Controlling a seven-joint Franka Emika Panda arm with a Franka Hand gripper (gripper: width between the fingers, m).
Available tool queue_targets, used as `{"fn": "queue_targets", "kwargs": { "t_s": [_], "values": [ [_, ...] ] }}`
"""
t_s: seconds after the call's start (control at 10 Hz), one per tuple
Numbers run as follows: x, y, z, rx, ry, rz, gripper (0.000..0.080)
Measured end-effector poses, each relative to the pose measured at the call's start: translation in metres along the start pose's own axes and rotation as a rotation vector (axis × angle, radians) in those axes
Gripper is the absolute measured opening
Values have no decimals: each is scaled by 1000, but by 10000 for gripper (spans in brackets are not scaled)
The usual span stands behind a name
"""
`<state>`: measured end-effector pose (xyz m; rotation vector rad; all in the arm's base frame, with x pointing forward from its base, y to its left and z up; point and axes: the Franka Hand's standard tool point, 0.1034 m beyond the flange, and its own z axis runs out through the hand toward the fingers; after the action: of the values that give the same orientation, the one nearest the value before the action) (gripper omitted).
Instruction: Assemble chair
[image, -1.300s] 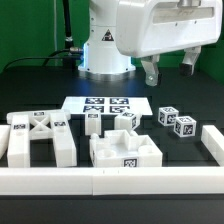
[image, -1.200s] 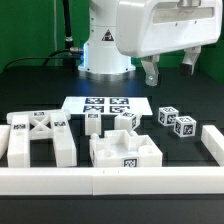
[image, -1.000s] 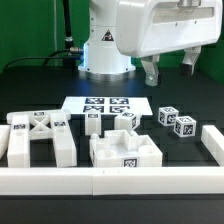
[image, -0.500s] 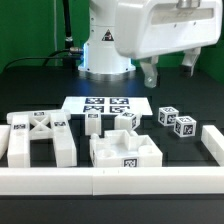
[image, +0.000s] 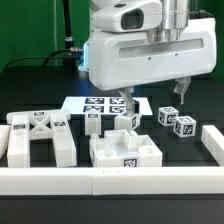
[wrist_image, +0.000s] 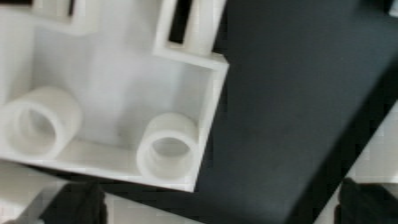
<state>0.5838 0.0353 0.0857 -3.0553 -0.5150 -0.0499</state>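
The chair parts lie loose on the black table. The X-ribbed panel (image: 38, 135) is at the exterior view's left. A notched block (image: 125, 151) sits in the front middle. Two small pegged pieces (image: 93, 122) (image: 125, 120) stand behind it. Two tagged cubes (image: 167, 115) (image: 185, 126) are at the right. My gripper (image: 155, 97) hangs open and empty above the pegged piece and the cubes, touching nothing. The wrist view shows a white part with two round sockets (wrist_image: 107, 110) ahead of the gripper (wrist_image: 222, 205), over dark table.
The marker board (image: 100, 103) lies flat behind the parts. A long white border rail (image: 100, 181) runs along the front and another (image: 213, 141) stands at the right. The robot base (image: 100, 58) is at the back.
The gripper has come down and forward, from high at the back right to just above the middle-right parts. The parts have not moved.
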Motion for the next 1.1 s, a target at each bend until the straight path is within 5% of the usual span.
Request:
{"fn": "queue_targets", "kwargs": {
  "t_s": [0.5,1.1],
  "values": [
    [9,9,34,19,4,162,650],
    [6,12,49,21,-3,123,650]
  ]
}}
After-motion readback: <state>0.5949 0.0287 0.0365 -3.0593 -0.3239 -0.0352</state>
